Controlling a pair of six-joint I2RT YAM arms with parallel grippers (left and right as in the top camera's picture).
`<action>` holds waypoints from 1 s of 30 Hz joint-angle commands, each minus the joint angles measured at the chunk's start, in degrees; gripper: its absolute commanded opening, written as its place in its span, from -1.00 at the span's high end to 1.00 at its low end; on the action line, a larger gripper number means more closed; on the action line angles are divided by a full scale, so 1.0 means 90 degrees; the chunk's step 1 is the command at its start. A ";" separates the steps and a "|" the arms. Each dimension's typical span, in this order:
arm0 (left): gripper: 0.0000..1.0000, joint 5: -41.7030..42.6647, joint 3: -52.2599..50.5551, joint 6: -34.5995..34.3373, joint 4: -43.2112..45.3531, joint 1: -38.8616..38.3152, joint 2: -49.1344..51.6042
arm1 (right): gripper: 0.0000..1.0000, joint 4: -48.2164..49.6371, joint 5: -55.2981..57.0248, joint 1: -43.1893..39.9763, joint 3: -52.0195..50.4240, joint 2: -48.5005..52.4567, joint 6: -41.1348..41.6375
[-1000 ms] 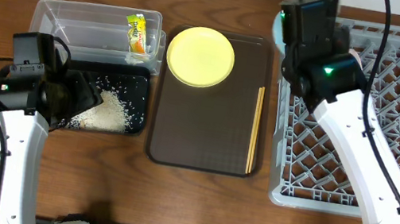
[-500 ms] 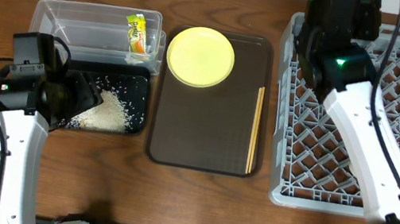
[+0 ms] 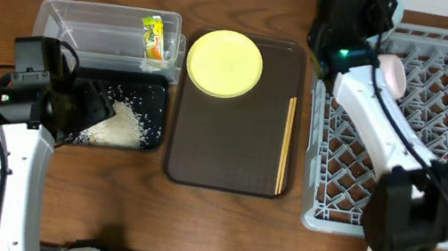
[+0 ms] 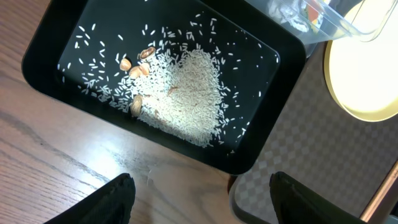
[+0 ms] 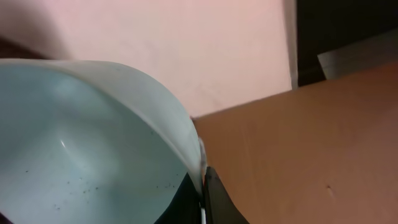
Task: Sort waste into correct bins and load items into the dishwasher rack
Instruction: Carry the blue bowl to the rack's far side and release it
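My right gripper [image 5: 202, 193] is shut on the rim of the light blue bowl [image 5: 93, 143]; in the overhead view it [image 3: 350, 15] is at the far left corner of the grey dishwasher rack [image 3: 436, 150], and the arm hides part of the bowl. A pale pink bowl [image 3: 392, 74] sits in the rack. My left gripper [image 4: 202, 199] is open and empty over the black tray [image 4: 261, 143], which holds the rice scraps [image 4: 186, 93]. The wrapper [image 3: 156, 37] lies in the clear tub [image 3: 95, 29]. The yellow plate [image 3: 225, 63] and chopsticks [image 3: 285, 144] lie on the brown serving tray. The white cup is out of view.
The brown serving tray [image 3: 228, 153] lies between the bins and the rack. A few brown nut-like bits [image 4: 134, 65] lie among the rice. The table's back edge runs just behind the tub and rack.
My right arm has swung over the rack's far left corner, out and back, with the blue bowl in it. The pink bowl now shows in the rack. The left arm has not moved.
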 commanded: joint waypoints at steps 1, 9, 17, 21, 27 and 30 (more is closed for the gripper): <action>-0.45 -0.0034 0.0034 -0.0061 -0.0027 0.0034 0.0017 | 0.98 0.0019 0.0697 -0.0119 0.0044 0.0240 0.0005; -0.45 -0.0034 0.0034 -0.0061 -0.0027 0.0034 0.0017 | 0.98 -0.1025 0.0782 -0.0126 0.0039 0.0420 0.1049; -0.45 -0.0034 0.0034 -0.0061 -0.0039 0.0034 0.0017 | 0.98 -0.2334 0.0418 -0.0126 0.0039 0.0423 0.2436; -0.45 -0.0034 0.0034 -0.0061 -0.0063 0.0034 0.0017 | 0.98 -0.2059 0.0840 -0.0131 0.0039 0.0423 0.2431; -0.45 -0.0034 0.0034 -0.0061 -0.0073 0.0034 0.0017 | 0.98 -0.1161 0.1175 -0.0206 0.0039 0.0423 0.2229; -0.45 -0.0034 0.0034 -0.0061 -0.0080 0.0034 0.0017 | 0.98 -0.0862 0.1083 -0.0216 0.0039 0.0425 0.2103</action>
